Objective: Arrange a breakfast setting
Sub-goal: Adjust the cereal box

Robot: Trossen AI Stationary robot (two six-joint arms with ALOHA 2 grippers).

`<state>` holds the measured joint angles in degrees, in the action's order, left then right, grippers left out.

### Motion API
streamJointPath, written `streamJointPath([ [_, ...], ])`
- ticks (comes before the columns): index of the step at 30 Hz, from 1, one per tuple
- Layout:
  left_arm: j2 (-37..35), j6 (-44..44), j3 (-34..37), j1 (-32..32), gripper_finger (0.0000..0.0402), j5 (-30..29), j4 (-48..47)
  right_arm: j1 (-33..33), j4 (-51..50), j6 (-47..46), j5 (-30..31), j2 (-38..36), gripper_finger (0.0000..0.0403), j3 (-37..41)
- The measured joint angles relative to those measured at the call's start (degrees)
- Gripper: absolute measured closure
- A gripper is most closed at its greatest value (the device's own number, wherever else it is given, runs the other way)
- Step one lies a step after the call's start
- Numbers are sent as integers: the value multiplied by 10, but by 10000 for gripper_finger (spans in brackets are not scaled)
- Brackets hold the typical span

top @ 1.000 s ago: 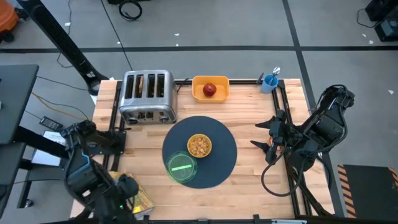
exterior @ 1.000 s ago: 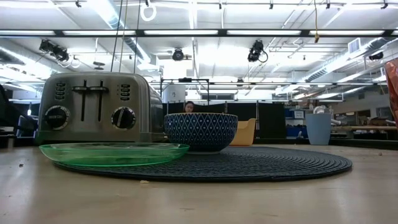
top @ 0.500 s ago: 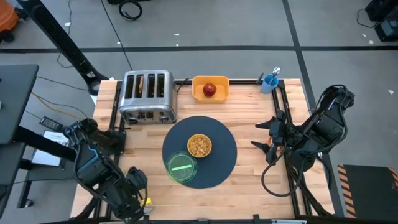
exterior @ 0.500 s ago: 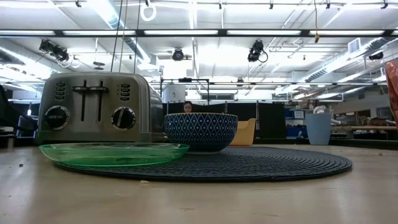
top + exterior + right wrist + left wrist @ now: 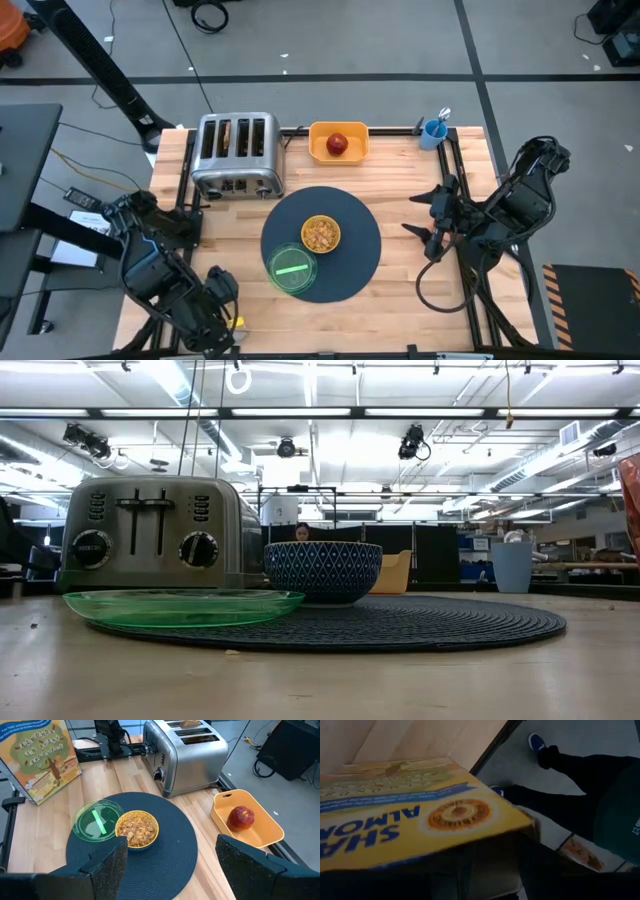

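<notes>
Currently my left gripper [image 5: 222, 322] is clamping a yellow cardboard cereal box [image 5: 405, 805] at the table's near-left corner. My right gripper [image 5: 170, 865] is waiting open beside the round dark blue-grey mat [image 5: 355, 240], which is carrying the small yellow bowl [image 5: 320, 234] and green plate [image 5: 291, 270]; silver toaster [image 5: 236, 152] behind.

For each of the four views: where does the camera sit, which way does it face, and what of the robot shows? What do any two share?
High: overhead, straight down; both arms, mat.
Low: table height, facing toaster, bowl, green plate; no arm.
Left wrist: past cereal box to floor, a person's legs; own jaws unclear.
Right wrist: over own open fingers toward apple in tub.
Shared: toaster, bowl and plate in high, low, right wrist.
</notes>
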<state>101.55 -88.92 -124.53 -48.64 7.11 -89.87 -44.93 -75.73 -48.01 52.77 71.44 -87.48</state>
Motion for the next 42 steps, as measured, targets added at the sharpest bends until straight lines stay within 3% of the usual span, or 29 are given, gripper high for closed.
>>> streamJointPath([
  [10, 0, 24, 111, -2, 257, 20, 6, 1, 0, 2, -3, 0, 96, 0],
  [17, 0, 27, 110, -2, 257, 20, 2, 2, -2, 2, -4, 0, 96, 0],
  [27, 1, 14, 46, 1, 257, 2, -2, 2, 1, 0, -4, 0, 96, 0],
  [42, -5, -5, 45, 1, 257, 64, 2, 2, 2, -2, -19, 0, 96, 0],
])
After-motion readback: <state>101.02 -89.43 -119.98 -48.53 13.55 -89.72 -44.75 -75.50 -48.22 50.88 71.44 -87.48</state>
